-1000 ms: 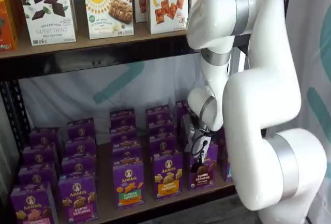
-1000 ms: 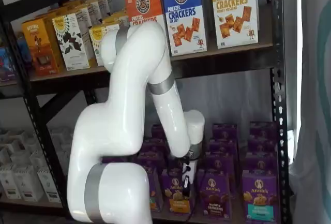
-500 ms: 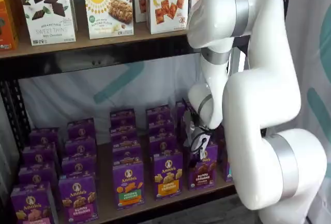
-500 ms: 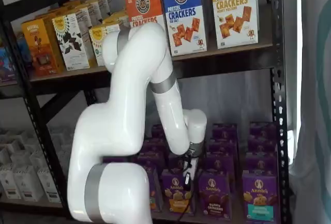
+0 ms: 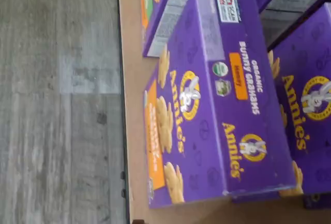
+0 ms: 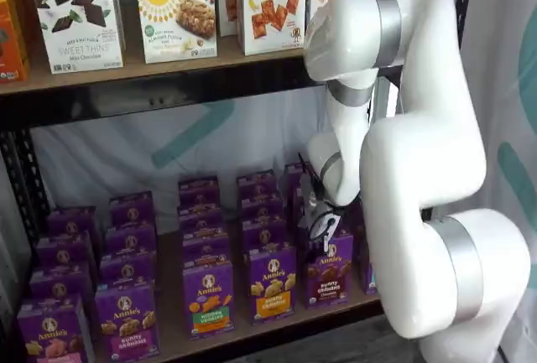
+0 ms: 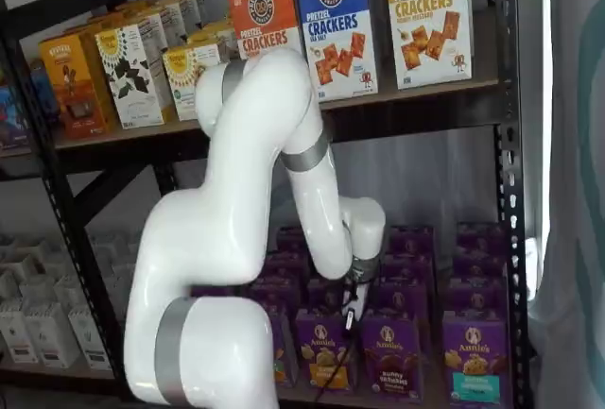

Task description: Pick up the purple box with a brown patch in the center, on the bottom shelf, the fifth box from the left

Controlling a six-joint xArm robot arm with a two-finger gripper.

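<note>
Nearest the onlooker, the white arm (image 6: 419, 170) fills the right half of the frame in a shelf view. The jaws hang at its end, just right of centre and just above the front row of cartons. They are seen side-on with a cable looped beside them, so it cannot be told whether they are spread or closed. No carton is in them.

The purple box (image 6: 328, 272) stands upright in the front row on the table (image 6: 170, 313), lower centre-right of the frame. It is directly below the jaws and just beside a purple carton with orange crackers (image 6: 271, 283). The wrist view shows a honey carton with tan crackers (image 5: 217, 105) at the table's front edge, not the target.

Handling, as a judgement:
- Light, thin cardboard; it will dent under hard pressure.
- The glossy faces may slip.
- Neighbours stand close on both sides and a like carton stands behind it. Take hold across the top portion, on the narrow faces, and lift straight up.

Change over the last second: the jaws have moved level, back towards the shelf. The brown patch now shows unobstructed. All cartons are unmoved.

Farthest, the cracker boxes (image 6: 273, 2) stand along the top of the frame.
</note>
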